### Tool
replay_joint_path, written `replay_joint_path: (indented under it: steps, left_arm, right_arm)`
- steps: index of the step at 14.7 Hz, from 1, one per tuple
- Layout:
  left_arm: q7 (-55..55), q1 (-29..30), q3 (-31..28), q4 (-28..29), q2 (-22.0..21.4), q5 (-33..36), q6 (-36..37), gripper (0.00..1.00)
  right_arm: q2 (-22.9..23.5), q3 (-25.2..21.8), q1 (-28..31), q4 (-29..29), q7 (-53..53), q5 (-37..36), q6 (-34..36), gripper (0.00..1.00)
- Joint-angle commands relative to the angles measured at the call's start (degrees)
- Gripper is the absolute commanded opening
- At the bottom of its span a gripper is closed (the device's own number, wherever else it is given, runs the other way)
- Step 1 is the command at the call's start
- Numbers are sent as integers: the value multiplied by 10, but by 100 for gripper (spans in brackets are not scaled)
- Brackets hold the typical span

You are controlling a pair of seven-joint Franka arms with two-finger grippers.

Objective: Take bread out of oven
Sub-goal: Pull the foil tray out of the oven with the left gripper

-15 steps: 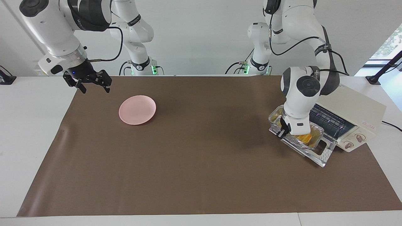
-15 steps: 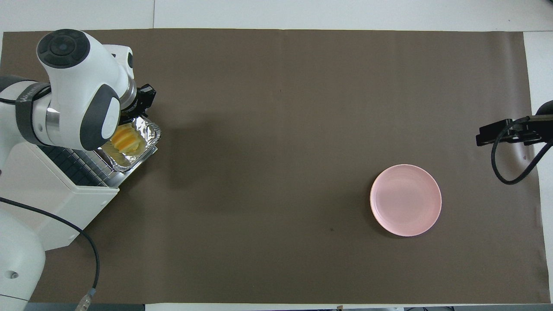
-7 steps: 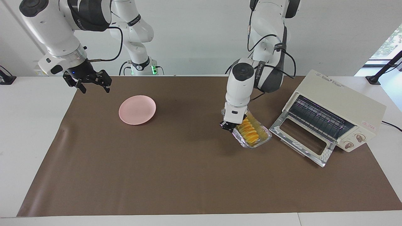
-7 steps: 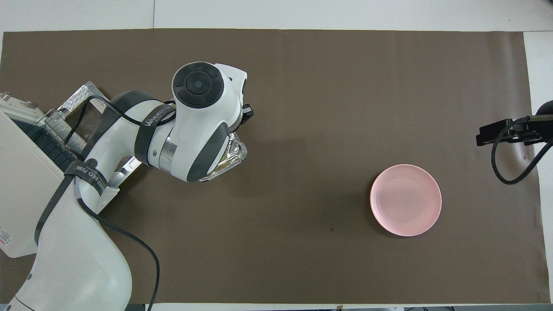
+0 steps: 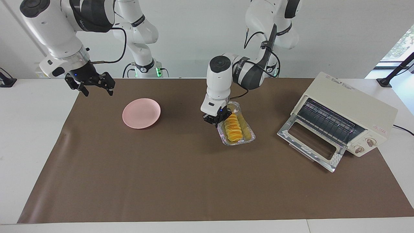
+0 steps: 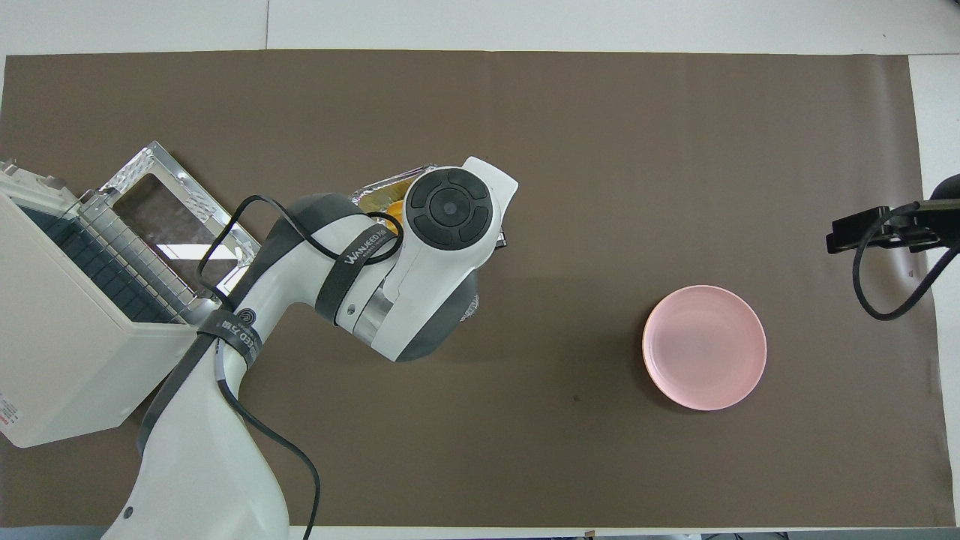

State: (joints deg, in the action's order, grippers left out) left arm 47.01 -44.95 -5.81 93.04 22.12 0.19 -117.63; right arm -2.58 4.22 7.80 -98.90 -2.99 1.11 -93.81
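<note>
The bread [image 5: 234,127] lies in a foil tray [image 5: 248,136] near the middle of the mat [image 5: 194,181], well apart from the oven [image 5: 349,113], whose door [image 5: 310,144] hangs open toward the table with only the wire rack showing inside. The left gripper [image 5: 216,119] holds the tray by its rim at the side toward the plate [image 5: 141,113], jaws clamped on the foil, so the loaf sits just beside the fingers, toward the oven. The bread's long axis runs roughly away from the robots, along the tray and about parallel to the rim in the jaws. The tray hangs clear above the mat. The overhead view hides most of the tray under the left arm. The right gripper [image 5: 93,84] waits with jaws apart over the mat's edge at the right arm's end, well apart from the bread; the left arm is clearly nearer. The bread looks to be out of the oven already, with setting down and release likely remaining.
</note>
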Motion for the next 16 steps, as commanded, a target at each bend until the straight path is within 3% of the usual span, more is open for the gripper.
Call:
replay_joint_path:
  steps: [1,3,5,16]
  left_arm:
    - [-61,-21,-6,-5,8,-4,-36,0]
    - [-137,-44,-8,1,11,2,-48,0]
    - [-137,-58,-7,-6,28,31,-49,0]
    - [-57,-79,-8,-59,87,26,-5,0]
  right_arm:
    - [-7,4,6,-3,-14,-3,6,100]
    - [-7,4,6,-2,-14,-3,6,100]
    - [-7,4,6,-3,-14,-3,5,100]
    - [-7,4,6,-3,-14,-3,5,100]
